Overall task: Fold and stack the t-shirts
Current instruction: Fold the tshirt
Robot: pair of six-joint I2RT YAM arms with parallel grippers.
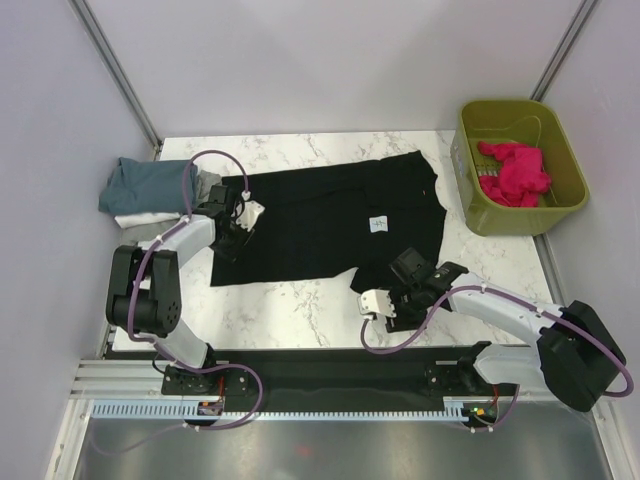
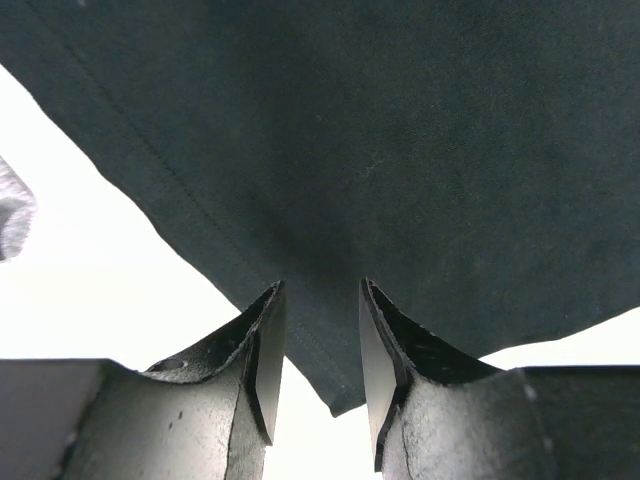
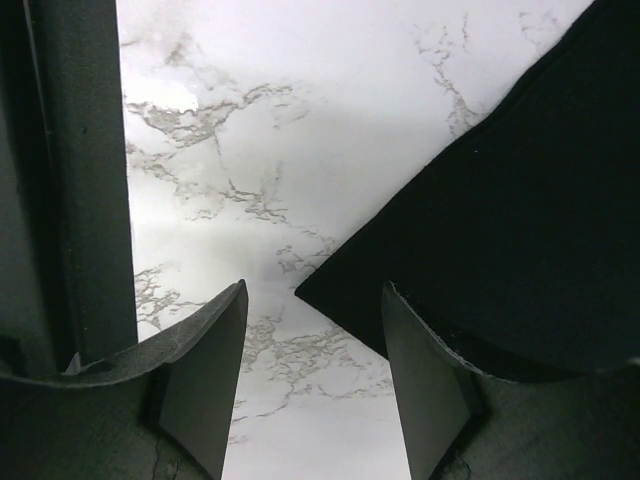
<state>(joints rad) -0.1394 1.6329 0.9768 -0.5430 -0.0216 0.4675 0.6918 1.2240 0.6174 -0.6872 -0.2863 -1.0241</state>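
Black t-shirt (image 1: 330, 225) lies spread flat, mid table, white label (image 1: 378, 224) facing up. L gripper (image 2: 320, 290) sits at the shirt's left edge, jaws a little apart w/ the hem corner between them; may be touching cloth, hard to tell. R gripper (image 3: 312, 288) is low over the marble table (image 3: 250, 150) just beside the shirt's near corner, jaws apart, holding nothing. Folded teal-blue shirt (image 1: 150, 183) tops a small stack at far left. Olive basket (image 1: 470, 190) w/ pink cloth (image 1: 515, 170) is far right.
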